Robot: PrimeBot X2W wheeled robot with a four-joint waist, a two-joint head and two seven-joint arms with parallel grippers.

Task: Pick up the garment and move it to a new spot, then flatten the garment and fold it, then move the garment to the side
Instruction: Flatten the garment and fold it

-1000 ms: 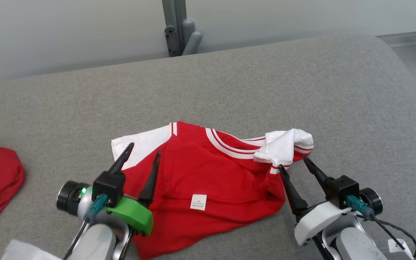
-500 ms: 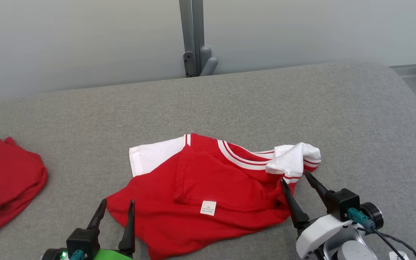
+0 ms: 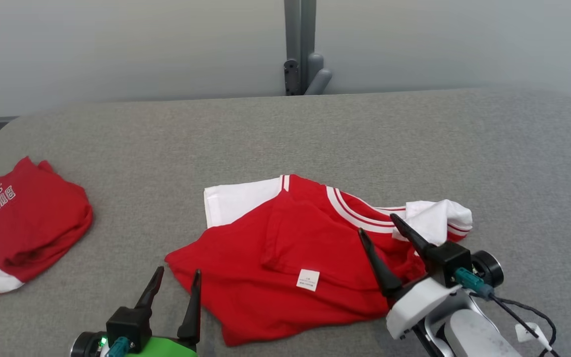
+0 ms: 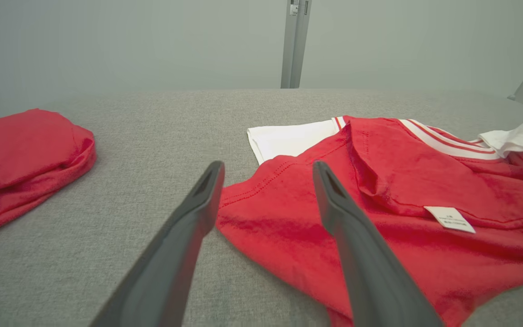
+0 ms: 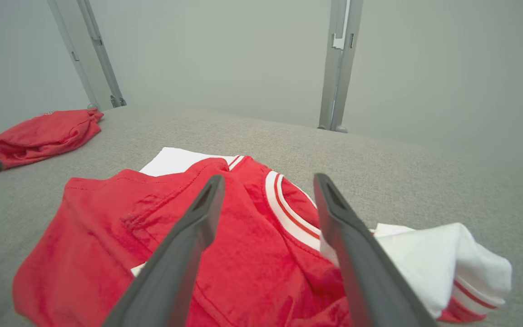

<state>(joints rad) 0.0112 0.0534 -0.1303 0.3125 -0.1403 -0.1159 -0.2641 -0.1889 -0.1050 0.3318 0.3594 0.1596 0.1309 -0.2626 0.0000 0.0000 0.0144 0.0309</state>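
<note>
Head view, garment: a crumpled red knit garment with white sleeves and striped trim is spread on the grey fabric-covered counter, in the middle towards the near edge. A small white label is seen on its red body.
Head view, left hand: the left hand is seen at the lower left with its two dark fingers spread apart and nothing between them. It is placed over bare counter, just beside the garment's left corner.
Head view, right hand: the right hand is held over the garment's right part, fingers apart, with nothing clamped. The bunched white sleeve is seen just beyond it.
Head view, other cloth: a folded red cloth with white lettering is laid at the far left, well apart from the garment.
Left wrist view, fingers: the fingers are parted. One is seen over grey counter, the other across the garment's hem corner; contact cannot be told.
Right wrist view, fingers: the fingers are parted above the red body and striped collar; contact cannot be told.
</note>
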